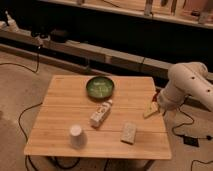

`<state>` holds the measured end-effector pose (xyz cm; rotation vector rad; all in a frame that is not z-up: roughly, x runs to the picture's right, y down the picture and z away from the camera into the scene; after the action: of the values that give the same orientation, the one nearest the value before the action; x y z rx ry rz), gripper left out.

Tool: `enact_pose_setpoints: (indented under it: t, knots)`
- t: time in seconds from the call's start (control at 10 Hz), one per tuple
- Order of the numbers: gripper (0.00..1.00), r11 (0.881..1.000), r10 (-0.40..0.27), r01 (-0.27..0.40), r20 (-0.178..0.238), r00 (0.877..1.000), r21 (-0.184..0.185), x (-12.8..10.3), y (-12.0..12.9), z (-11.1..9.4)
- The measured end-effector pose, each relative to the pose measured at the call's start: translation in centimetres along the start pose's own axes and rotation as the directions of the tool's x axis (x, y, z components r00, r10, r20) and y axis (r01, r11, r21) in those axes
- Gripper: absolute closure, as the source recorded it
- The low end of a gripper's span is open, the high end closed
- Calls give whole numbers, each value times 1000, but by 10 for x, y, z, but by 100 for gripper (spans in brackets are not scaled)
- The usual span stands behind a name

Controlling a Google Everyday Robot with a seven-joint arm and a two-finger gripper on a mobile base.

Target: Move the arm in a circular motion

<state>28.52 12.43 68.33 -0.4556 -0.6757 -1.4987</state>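
At the right side of the camera view, the large cream-white robot arm of thick rounded segments (189,85) is seen, reaching in from the right edge of the frame and bending down and leftward. Its small tan claw (151,110) is held at the right edge of the light wooden bench (60,125), well above the boards. Whether the claw is apart or together cannot be told, and nothing can be seen to be gripped by it.

On the bench, several things are laid out. A round green bowl (100,87) is set near the far edge, at the middle. A white carton (101,113) is laid on its side just in front of the bowl, angled toward the near left. A white cup (76,136) is stood near the front left. A pale rectangular block (129,132) is placed near the front, to the right of the cup and to the near left of the claw, apart from it.

Grey floor (20,85) is seen around the bench, and a long low ledge (90,50) is run across behind it.
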Motion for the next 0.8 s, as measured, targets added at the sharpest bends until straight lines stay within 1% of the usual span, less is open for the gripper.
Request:
enact_pose_setpoints:
  t: [0.1,0.2,0.3,0.5,0.7,0.8]
  knots:
    - [20,1000,30,-30,-17,999,-9,14,12,-1]
    - [20,998,58,-58,-40,998,-16,44,22,-1]
    - [20,998,65,-65,-41,997,-18,67,23,3]
    - [20,998,46,-47,-47,998,-28,106,15,6]
    - [20,998,16,-20,-70,997,-61,144,2,-3]
    - [20,997,-8,2,-78,997,-78,161,-9,-7]
